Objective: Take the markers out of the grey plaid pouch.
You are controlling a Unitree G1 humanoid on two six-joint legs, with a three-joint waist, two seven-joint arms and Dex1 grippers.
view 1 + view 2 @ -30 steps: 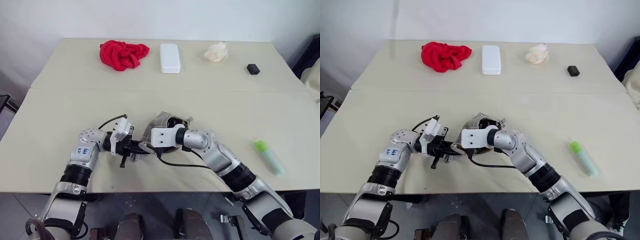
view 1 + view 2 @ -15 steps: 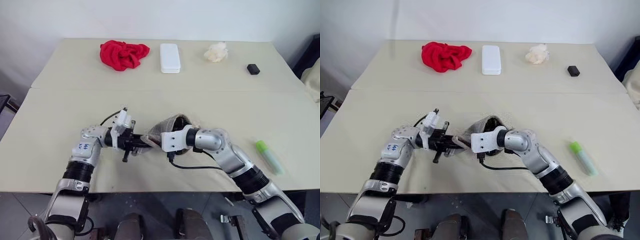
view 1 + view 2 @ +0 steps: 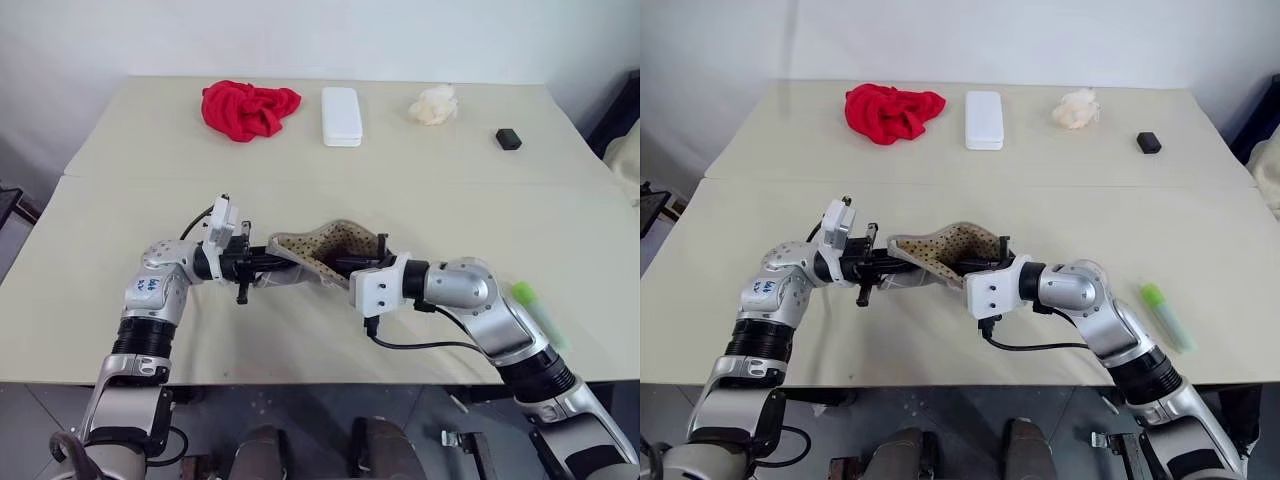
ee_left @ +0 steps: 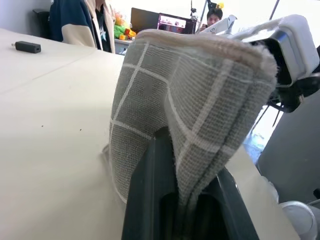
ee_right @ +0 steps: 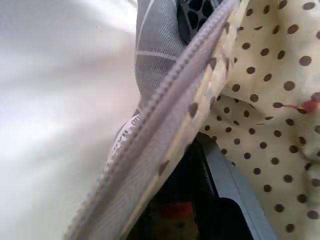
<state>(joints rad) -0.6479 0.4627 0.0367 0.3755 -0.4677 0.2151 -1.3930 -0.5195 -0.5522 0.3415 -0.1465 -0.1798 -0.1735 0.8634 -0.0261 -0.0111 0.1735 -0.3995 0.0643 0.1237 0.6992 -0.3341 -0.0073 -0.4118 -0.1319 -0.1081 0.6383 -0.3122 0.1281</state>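
Grey plaid pouch (image 3: 320,255) now hangs stretched open between both arms where it was bunched a second ago. Left fingers (image 4: 155,190) clamp its corner; right fingers' state is unclear. Green marker (image 3: 538,312) lies out; red remains inside.

Grey plaid fabric pouch (image 3: 322,252) held off beige table (image 3: 120,210) between both arms, mouth spread, beige dotted lining facing up. Left gripper (image 3: 268,267) pinched shut on pouch's left end. Right gripper (image 3: 350,266) at pouch's right edge, fingers partly hidden, reaching inside through open mouth. Light green marker (image 3: 537,314) lies on table, right of right arm. Along far edge: crumpled red cloth (image 3: 248,107), white rectangular case (image 3: 341,115), cream crumpled wad (image 3: 434,104), small black block (image 3: 507,139).
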